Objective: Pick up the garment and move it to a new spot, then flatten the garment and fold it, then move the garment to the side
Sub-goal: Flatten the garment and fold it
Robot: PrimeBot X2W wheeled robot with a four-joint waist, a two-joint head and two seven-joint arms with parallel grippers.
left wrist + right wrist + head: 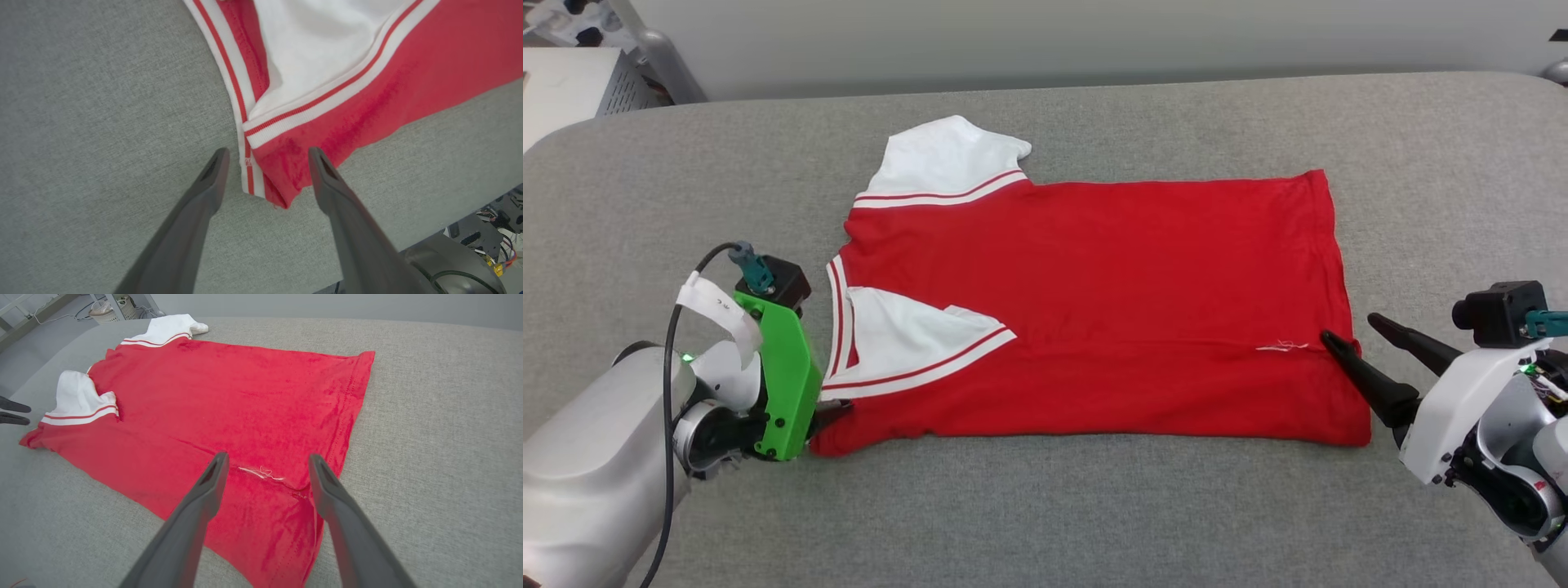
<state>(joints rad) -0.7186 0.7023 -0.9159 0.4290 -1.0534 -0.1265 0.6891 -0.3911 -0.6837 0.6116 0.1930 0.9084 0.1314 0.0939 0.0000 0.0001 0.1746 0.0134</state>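
While both sets of jaws stand apart and empty, shirt (1094,310) lies flat on tabletop (1045,506), shoulder corner between left jaws, middle of hem edge between right jaws. Close on the cloth, left jaws first, then right.

I'm looking down on a bench (1094,506) covered in grey woven fabric, its far corners rounded. Behind it runs a plain pale wall (1094,41). At the far left I see a white cabinet (572,90) with a perforated side and a slanted grey metal post (662,57). Beyond the bench edge, a grey floor (28,347) carries loose cables (51,313). The light is soft and even.
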